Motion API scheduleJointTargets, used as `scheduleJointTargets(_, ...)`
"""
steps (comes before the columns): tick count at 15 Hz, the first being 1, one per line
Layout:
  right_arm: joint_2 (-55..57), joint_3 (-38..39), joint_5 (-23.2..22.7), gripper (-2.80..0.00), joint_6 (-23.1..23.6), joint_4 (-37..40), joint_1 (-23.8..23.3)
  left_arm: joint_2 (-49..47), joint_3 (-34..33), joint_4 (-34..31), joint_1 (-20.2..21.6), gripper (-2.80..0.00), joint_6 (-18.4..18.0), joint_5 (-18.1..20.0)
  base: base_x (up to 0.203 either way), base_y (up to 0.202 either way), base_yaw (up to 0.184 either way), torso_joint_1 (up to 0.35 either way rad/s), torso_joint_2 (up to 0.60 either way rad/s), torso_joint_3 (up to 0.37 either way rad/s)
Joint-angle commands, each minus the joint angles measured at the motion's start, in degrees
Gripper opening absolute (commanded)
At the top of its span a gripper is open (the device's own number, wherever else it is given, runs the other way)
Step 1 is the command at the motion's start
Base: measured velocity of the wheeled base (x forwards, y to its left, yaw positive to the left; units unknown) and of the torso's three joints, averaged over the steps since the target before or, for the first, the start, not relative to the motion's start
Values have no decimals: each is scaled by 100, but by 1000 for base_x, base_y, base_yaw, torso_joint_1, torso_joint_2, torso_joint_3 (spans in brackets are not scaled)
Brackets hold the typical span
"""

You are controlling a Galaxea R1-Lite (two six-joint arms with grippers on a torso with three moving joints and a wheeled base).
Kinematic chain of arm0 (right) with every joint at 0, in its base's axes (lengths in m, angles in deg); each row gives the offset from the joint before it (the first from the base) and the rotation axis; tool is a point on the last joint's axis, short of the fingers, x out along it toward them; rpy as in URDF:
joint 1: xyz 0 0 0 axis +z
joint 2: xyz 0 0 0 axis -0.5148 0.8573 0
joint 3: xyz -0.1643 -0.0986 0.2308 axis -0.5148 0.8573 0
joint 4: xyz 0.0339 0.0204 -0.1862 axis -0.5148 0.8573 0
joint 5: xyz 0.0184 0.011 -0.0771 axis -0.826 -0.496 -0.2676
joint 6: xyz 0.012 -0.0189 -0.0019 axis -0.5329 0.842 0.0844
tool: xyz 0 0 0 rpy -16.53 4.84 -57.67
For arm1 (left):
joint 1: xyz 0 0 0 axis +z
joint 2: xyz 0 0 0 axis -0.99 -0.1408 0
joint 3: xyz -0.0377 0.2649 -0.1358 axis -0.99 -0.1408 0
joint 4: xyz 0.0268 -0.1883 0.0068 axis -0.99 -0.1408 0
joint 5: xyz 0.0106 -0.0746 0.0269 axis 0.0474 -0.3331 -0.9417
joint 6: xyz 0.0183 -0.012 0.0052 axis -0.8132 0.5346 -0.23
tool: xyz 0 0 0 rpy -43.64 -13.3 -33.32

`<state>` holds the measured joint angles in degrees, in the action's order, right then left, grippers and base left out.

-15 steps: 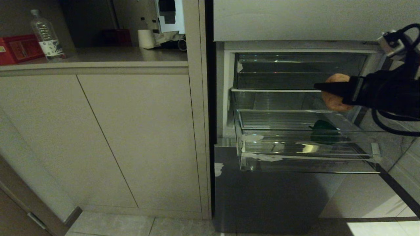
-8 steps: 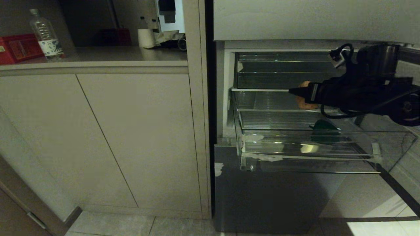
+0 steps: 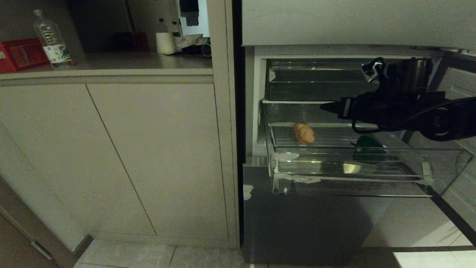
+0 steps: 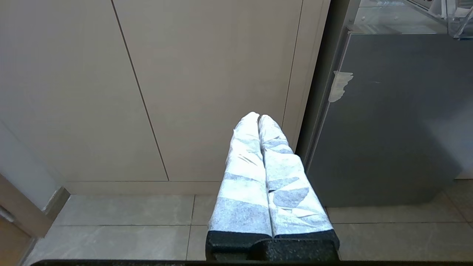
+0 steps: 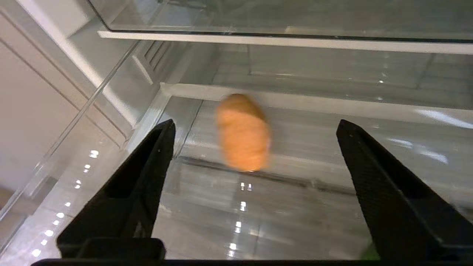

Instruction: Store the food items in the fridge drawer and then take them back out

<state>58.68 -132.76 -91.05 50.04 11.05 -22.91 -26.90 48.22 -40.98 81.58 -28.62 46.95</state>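
Fingers of the left gripper are pressing together, low beside the cabinet. Farther in, the right gripper is hovering with fingers spread wide (nothing between them) over the clear plastic fridge drawer, where the tan-brown oval potato is lying left of the glossy dark green rounded item.

water bottle | red box | cabinet doors | floor tiles

Head camera looks down at the pulled-out clear plastic fridge drawer; right wrist camera views its inside close; left wrist camera faces the beige cabinet doors.
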Motion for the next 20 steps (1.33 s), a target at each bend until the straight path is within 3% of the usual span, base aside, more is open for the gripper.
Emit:
scheduleJointTargets(1, -741, 456, 16, -280, 0, 1, 10, -9, 0, 0, -2, -280, 2, 1, 0, 0, 0, 0, 0, 0)
scheduleJointTargets(4, -2138, 1661, 41, -280, 0, 2, 4, -9, 0, 0, -2, -280, 2, 1, 0, 0, 0, 0, 0, 0)
scheduleJointTargets(7, -3572, 3334, 61, -280, 1, 3, -7, -9, 0, 0, -2, -280, 2, 1, 0, 0, 0, 0, 0, 0)
scheduleJointTargets(9, -4031, 4276, 72, -280, 3, -8, -11, -8, 0, 0, -2, -280, 2, 1, 0, 0, 0, 0, 0, 0)
scheduleJointTargets(15, -3745, 4478, 64, -280, 51, -1, 6, 0, 0, 0, -2, -280, 2, 1, 0, 0, 0, 0, 0, 0)
scheduleJointTargets(20, -2707, 4176, 72, -280, 64, -25, 19, -5, 0, 0, -2, -280, 2, 1, 0, 0, 0, 0, 0, 0)
